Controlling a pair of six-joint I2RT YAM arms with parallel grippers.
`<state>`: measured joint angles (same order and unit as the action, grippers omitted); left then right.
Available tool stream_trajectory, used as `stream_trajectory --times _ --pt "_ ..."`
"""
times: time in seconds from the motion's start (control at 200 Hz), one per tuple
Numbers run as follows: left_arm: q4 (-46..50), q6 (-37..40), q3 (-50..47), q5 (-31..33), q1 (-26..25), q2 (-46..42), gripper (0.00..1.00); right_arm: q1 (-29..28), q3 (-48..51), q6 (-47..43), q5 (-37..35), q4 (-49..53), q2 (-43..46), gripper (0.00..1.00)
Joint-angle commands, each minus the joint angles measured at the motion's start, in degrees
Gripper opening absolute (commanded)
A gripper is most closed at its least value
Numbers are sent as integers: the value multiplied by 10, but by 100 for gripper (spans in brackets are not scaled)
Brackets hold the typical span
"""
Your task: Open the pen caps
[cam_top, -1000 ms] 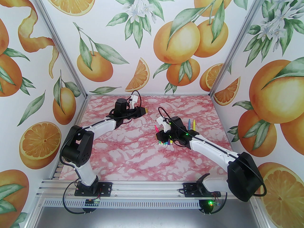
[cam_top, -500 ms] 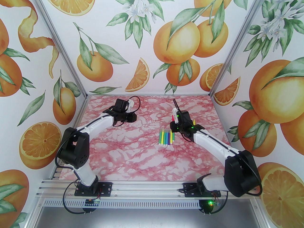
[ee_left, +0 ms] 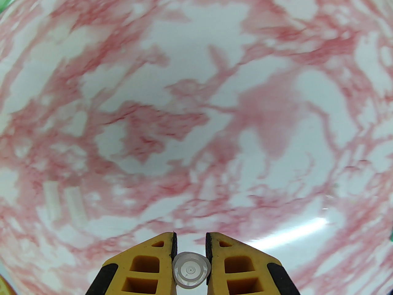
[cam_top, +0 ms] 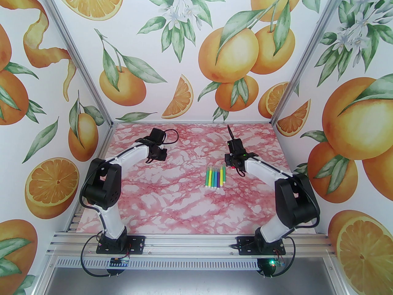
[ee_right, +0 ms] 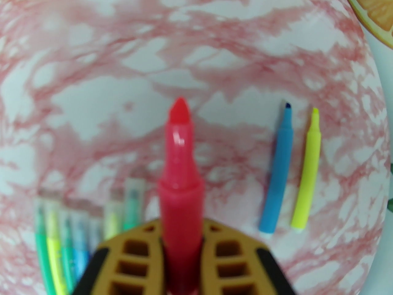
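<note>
Arms swung apart, left hand [ee_left: 191,238] pinching clear cap [ee_left: 191,269], right hand [ee_right: 182,226] gripping uncapped red pen [ee_right: 179,171].

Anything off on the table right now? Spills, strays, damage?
Nothing stands out. The right gripper clamps an uncapped red marker; the left gripper pinches a clear cap. An uncapped blue marker and yellow marker lie side by side, apart from the capped row.

Capped pens [cam_top: 215,178] lie side by side (parallel) on marble table [cam_top: 172,207].
</note>
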<state>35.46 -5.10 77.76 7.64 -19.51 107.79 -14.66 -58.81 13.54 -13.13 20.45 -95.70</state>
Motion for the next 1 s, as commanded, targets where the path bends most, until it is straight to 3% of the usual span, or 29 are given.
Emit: stream_trajectory --times 0.0,0.47,0.996 --pt "18 23 28 54 9 18 0 16 -22 15 2 12 -25 0" --pt "10 35 42 70 45 72 0 69 -85 19 38 60 -100 2" --pt "21 47 51 93 58 98 3 81 -127 4 17 100 -159 4"
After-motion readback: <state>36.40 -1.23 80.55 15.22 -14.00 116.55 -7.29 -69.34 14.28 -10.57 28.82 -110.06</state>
